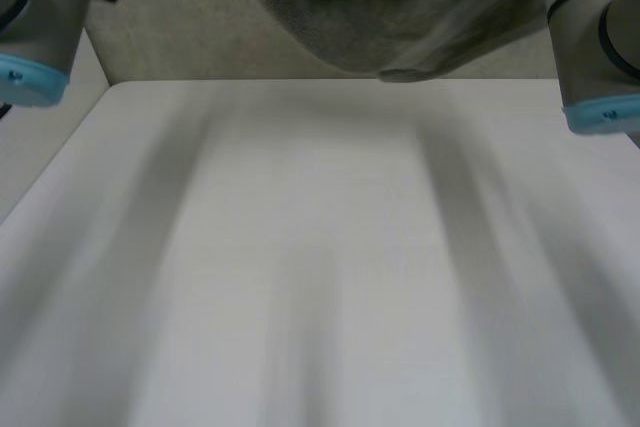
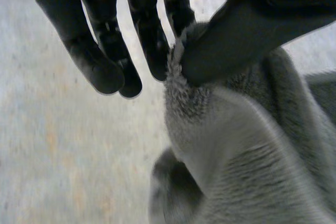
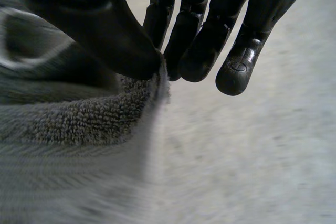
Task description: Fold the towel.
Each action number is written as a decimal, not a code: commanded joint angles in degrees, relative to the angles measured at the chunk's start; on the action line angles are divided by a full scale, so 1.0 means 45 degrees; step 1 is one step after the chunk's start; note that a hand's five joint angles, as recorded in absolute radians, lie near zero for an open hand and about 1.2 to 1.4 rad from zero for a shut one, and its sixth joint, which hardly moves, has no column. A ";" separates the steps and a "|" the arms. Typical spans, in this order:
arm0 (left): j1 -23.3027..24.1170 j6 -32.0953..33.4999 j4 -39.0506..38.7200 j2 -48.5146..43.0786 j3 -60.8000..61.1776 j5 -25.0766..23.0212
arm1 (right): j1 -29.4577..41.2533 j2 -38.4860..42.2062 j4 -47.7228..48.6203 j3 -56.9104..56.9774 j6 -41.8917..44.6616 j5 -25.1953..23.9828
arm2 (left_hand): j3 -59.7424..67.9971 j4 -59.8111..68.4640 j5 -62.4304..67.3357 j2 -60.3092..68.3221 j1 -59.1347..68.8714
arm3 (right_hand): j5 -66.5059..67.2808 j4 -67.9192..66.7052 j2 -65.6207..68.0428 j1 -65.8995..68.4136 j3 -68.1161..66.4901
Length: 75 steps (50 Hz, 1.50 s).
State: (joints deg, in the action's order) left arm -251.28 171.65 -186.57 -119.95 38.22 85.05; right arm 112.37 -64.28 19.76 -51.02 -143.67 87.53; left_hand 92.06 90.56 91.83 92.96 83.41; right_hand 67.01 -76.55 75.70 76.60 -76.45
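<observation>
A grey towel [image 1: 420, 17] hangs in the air above the white table [image 1: 320, 277], bunched between my two raised arms. In the left wrist view my left hand [image 2: 226, 40] pinches a corner of the towel [image 2: 236, 156] between its thumb and a finger; the cloth drops away below the hand. In the right wrist view my right hand [image 3: 115, 35] pinches another corner of the towel [image 3: 73, 124] between thumb and fingers, the rest of the cloth trailing beside the thumb.
Both arms are raised high above the table, the left arm [image 1: 35, 27] and the right arm [image 1: 595, 37]. A beige wall stands beyond the table's far edge.
</observation>
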 commanded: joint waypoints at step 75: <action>0.3125 0.8847 -0.0397 -0.0293 1.0515 0.0158 | -0.0030 -0.3040 -0.4742 -0.9737 0.0500 -0.1894 | -1.4903 -1.4570 -1.7075 -1.5104 -1.2981 | 0.0664 -0.0767 0.0956 0.0755 -0.0789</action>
State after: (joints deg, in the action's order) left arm -239.54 210.74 -188.74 -112.08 93.10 77.98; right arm 112.25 -77.94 -2.03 -94.34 -141.46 79.02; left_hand 23.44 23.21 23.73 23.33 23.23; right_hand 66.96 -76.55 75.70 76.62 -76.54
